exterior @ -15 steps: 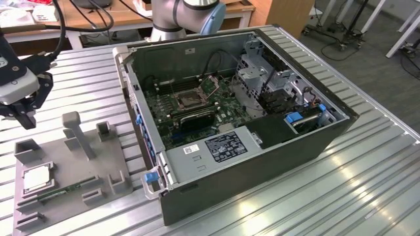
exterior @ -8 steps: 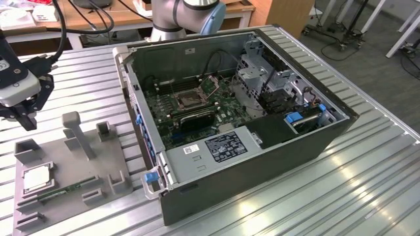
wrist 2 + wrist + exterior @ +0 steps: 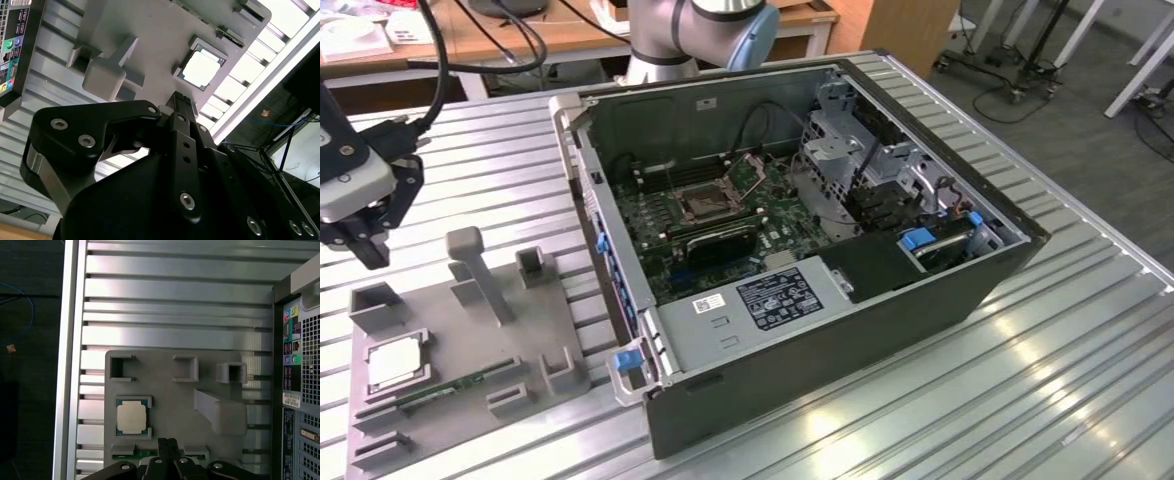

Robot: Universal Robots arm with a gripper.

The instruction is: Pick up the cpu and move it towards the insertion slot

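Near edge, the exterior view's left: a grey fixture plate (image 3: 454, 335) lies flat on the ribbed metal table (image 3: 1014, 400), with small block-shaped holders standing on it.
Memory stick: a long thin green memory stick (image 3: 447, 390) rests on the plate's near part, between low holders.
Cpu: the cpu (image 3: 396, 362) sits silver top up in a square pocket at the plate's near left. It is just beyond the memory stick, with nothing touching it. Both wrist views show it seated in that pocket (image 3: 201, 69) (image 3: 132, 417).
Tall post: a grey tall post (image 3: 474, 270) stands upright near the middle of the plate, farther back than the cpu.
Gripper: the gripper (image 3: 371, 250) hangs at the exterior view's left, raised above the table beyond the plate's far-left corner. Its black fingers (image 3: 165, 444) point down. They are drawn together and nothing is held between them. The cpu lies below and apart from the tips, as the second wrist view (image 3: 182, 100) also shows.
Computer case: a dark computer case (image 3: 854, 330) lies on its side with the open face up. It is just beside the plate on the exterior view's right.
Motherboard: a green motherboard (image 3: 781, 235) covers the floor of the case.
Insertion slot: the insertion slot (image 3: 707, 203) is a black square in a silvery frame on the far-left part of the board. It is well apart from the cpu and the gripper.
Far side: the arm's grey and blue base joint (image 3: 707, 30) stands beyond the case.
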